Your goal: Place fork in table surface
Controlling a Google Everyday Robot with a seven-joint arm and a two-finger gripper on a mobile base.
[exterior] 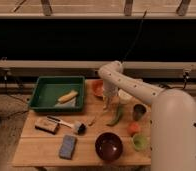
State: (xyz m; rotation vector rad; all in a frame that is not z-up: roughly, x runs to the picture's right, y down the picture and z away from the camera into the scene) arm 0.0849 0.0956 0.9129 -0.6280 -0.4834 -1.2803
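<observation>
We see the claw (108, 104) low over the bench (41, 145), right of the green tray (43, 92); its grip we cannot tell. The fork (92, 120) lies on the planks beside the brush (71, 124).

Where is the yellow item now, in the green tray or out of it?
In. The yellow item lies on the floor of the green tray; the gripper hangs apart, above the table surface.

One raised view from behind the robot

The single camera looks forward and down over the robot's pale shoulder at the whole bench (38, 150), from moderate distance, facing a dark railed wall; the gripper (109, 104) hangs over the bench's far middle, mid-frame.
</observation>
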